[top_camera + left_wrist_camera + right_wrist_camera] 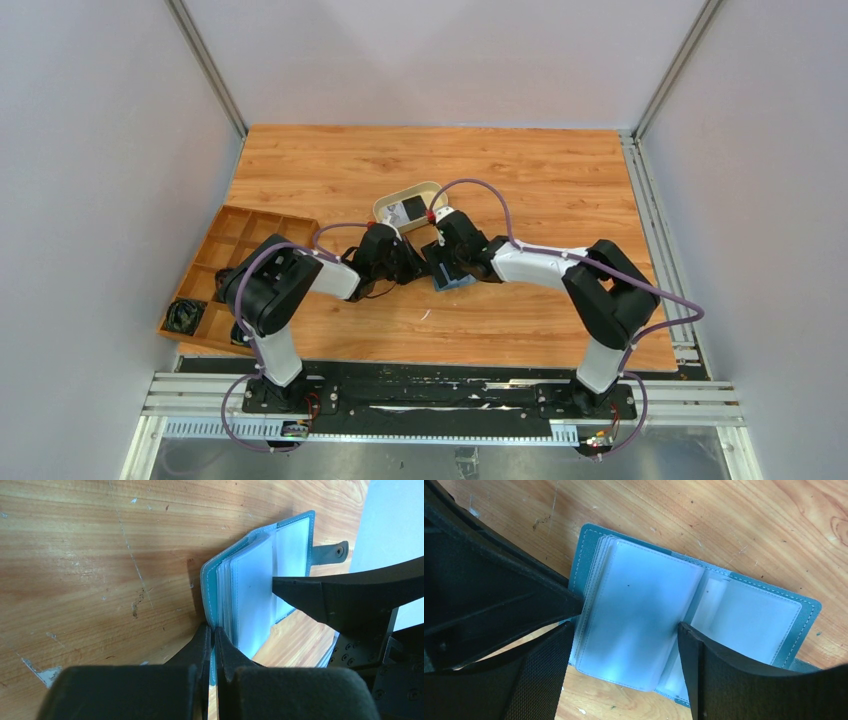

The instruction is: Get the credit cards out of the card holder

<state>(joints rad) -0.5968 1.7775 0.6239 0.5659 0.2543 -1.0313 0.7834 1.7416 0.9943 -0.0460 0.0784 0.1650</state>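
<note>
The teal card holder [585, 544] lies open on the wooden table, its stack of clear pale sleeves [639, 600] fanned up. My left gripper [214, 633] is shut on the edge of the holder's teal cover [209, 580]. My right gripper [624, 641] is open and straddles the left stack of sleeves, one finger by the outer edge and the other at the fold. That fingertip [280, 584] rests on a sleeve in the left wrist view. I cannot make out the credit cards inside the sleeves. From above, both grippers meet over the holder [455, 283].
A beige oval tray [432, 190] sits just behind the grippers with a pale flat thing [405, 211] in it. A wooden compartment tray [232, 240] lies at the left edge of the table. The holder's snap tab [340, 551] sticks out from its far edge.
</note>
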